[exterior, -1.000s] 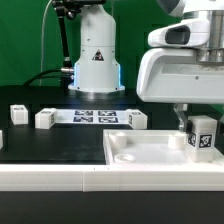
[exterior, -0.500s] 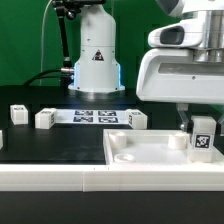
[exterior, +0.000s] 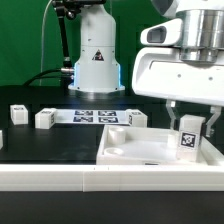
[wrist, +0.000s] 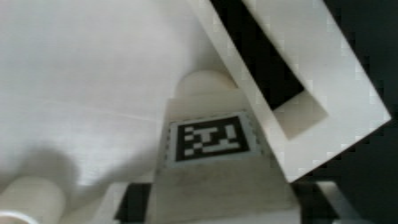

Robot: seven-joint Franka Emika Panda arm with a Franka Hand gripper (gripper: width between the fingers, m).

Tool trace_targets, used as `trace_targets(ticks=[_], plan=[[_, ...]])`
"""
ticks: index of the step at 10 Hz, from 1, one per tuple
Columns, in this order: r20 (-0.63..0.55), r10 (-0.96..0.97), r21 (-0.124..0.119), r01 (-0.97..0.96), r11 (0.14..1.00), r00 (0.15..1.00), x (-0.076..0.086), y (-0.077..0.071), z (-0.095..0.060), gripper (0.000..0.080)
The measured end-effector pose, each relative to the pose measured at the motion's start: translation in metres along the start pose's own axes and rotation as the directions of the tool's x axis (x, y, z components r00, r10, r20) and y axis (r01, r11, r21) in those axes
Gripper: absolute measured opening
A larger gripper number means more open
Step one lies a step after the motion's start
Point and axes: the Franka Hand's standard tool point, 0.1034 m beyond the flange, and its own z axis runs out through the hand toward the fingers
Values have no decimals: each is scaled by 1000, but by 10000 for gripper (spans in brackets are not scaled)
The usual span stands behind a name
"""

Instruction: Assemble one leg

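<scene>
From the exterior view, the gripper [exterior: 189,128] is releasing the leg [exterior: 187,139] between its fingers, leaving it upright on the white panel [exterior: 125,150]. Wrist view: the leg [wrist: 212,150] is sitting between the jaws, tag facing the camera, the panel [wrist: 89,90] below.

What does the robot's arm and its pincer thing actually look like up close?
The arm is glossy white with rounded shells; its base carries a black triangle warning mark with a blue glow at its sides, and dark cables run behind it. The gripper hangs from a boxy white hand with pale grey trim, ending in two slim fingers. In the wrist view the finger pads look dark.
</scene>
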Motion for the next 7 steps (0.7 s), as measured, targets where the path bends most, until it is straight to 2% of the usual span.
trace_targets(ticks=[1, 3, 5, 6, 7], plan=[[-18, 119, -16, -119, 993, 993, 3, 8, 0, 317], [-25, 163, -26, -163, 986, 986, 6, 13, 0, 320], [-25, 157, -26, -158, 987, 987, 7, 13, 0, 565], [-26, 158, -26, -158, 987, 987, 7, 13, 0, 565], [-26, 158, -26, -158, 987, 987, 7, 13, 0, 633]])
